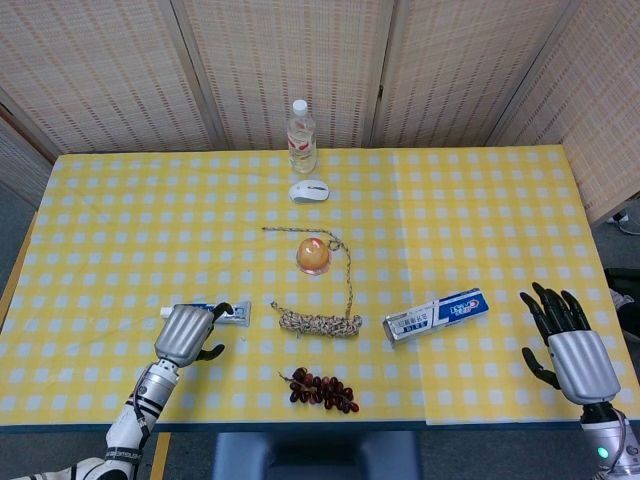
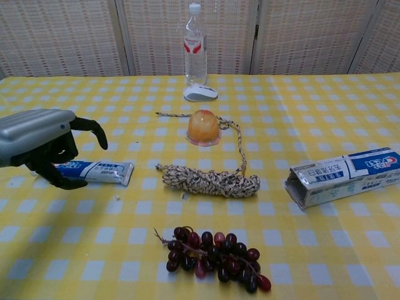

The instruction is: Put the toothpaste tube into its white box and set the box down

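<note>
Hovering over the cap end of the toothpaste tube (image 2: 94, 170), left hand (image 2: 39, 142) is palm-down, fingers curled and apart, thumb below; can't tell if it touches the tube, no grip visible. Tube lies flat on the yellow checked surface (image 1: 480, 220), left of the coiled rope (image 1: 318, 322). White box (image 1: 437, 315) lies on its side right of the rope, open end toward it. Right hand (image 1: 570, 346) is palm-down at the surface's right edge, fingers spread, holding nothing, well apart from the box.
</note>
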{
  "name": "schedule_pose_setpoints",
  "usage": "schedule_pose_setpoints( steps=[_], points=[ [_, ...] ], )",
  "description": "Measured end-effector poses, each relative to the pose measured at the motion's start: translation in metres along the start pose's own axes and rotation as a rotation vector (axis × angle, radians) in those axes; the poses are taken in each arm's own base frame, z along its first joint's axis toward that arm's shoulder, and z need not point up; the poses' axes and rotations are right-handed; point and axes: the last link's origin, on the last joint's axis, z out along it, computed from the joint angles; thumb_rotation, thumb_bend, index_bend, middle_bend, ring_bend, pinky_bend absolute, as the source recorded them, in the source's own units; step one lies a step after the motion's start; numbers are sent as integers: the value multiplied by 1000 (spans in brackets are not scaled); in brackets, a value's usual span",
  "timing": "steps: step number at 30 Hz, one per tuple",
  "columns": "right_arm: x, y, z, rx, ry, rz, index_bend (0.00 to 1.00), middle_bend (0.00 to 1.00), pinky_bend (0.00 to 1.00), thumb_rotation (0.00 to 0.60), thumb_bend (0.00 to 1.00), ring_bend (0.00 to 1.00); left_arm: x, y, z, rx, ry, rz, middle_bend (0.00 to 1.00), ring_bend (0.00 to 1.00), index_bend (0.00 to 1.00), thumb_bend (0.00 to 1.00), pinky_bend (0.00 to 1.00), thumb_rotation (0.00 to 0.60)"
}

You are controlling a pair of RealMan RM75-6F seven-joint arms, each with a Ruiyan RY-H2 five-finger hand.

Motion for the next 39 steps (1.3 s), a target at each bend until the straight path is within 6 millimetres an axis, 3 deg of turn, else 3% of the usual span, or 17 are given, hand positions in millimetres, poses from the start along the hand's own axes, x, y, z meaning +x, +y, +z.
schedule_pose_setpoints(
  steps=[18, 39],
  points=[
    [-2, 5, 6, -24, -23, 1, 0, 0, 0, 600, 407, 0, -18, -14, 54, 117, -127, -17, 1000, 1000, 343, 250, 1000, 600],
    [-2, 6, 8, -33, -19, -5, 0, 0, 0, 600, 408, 0, -29, -23, 76, 145, -141, -8, 1000, 1000, 485, 252, 1000, 600]
  ],
)
